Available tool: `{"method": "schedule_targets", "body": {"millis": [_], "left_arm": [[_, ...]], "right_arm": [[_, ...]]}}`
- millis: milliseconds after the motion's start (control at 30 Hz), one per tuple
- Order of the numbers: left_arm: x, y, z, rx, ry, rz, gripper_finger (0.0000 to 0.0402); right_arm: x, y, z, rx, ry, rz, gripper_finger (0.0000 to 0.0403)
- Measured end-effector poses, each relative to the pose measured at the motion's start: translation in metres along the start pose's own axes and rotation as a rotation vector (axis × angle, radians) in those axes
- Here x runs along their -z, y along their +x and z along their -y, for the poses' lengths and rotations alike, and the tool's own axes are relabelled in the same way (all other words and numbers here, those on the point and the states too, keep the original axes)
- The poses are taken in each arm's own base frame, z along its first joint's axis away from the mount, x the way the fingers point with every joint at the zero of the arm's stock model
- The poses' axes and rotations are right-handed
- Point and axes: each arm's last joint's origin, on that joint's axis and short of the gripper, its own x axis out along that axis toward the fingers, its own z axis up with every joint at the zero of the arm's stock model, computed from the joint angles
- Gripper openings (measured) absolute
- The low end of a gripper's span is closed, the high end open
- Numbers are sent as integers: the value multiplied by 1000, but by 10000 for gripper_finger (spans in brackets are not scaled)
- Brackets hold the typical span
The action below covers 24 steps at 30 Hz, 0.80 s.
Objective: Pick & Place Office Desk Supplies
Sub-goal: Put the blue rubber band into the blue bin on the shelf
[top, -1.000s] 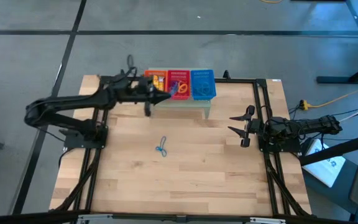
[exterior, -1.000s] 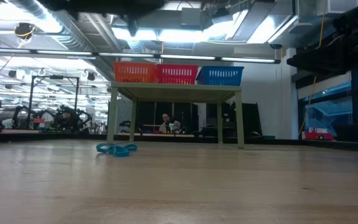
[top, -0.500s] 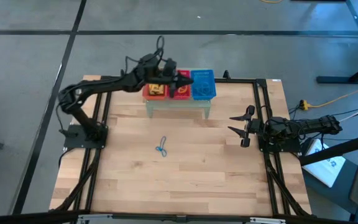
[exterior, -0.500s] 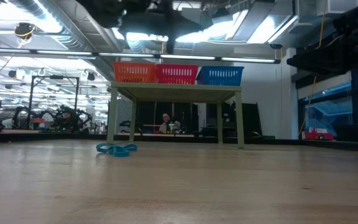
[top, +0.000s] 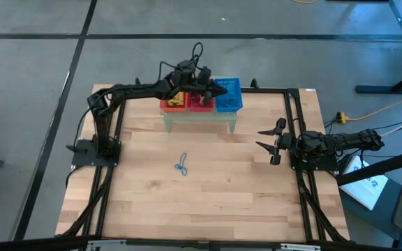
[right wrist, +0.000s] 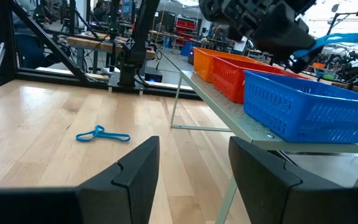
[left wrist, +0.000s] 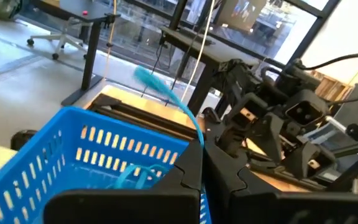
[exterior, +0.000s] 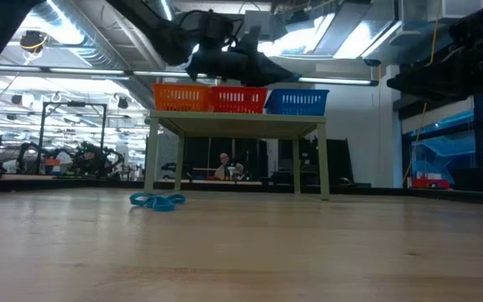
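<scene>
Blue loop (left wrist: pixel 166 94) pinched in the closed left gripper (top: pixel 220 88) hangs over the blue basket (top: pixel 228 94) at the bench's far edge, and could snag on the fingers at release.

A thin blue loop (left wrist: pixel 166 98) hangs pinched between the closed fingers of the left gripper (left wrist: pixel 202 146), trailing upward in a light curve above the blue mesh basket (left wrist: pixel 73 163); in the right wrist view the same loop (right wrist: pixel 328 41) shows as a pale blue strip over that basket; a second blue loop (top: pixel 181 165), twisted into a flat figure, lies alone on the bare wooden table (top: pixel 208 202), well in front of the small stand holding the baskets.
</scene>
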Motion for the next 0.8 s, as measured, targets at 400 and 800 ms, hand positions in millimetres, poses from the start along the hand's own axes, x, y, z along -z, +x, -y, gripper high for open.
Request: {"method": "schedule_targets", "body": {"millis": [400,800], "left_arm": [[8,2,-3,-9,-19,-47,70],[-28,-17,27,83,13,38,190]], "right_arm": [[0,0,0,0,3,0,195],[0,0,0,0,3,1,195]]}}
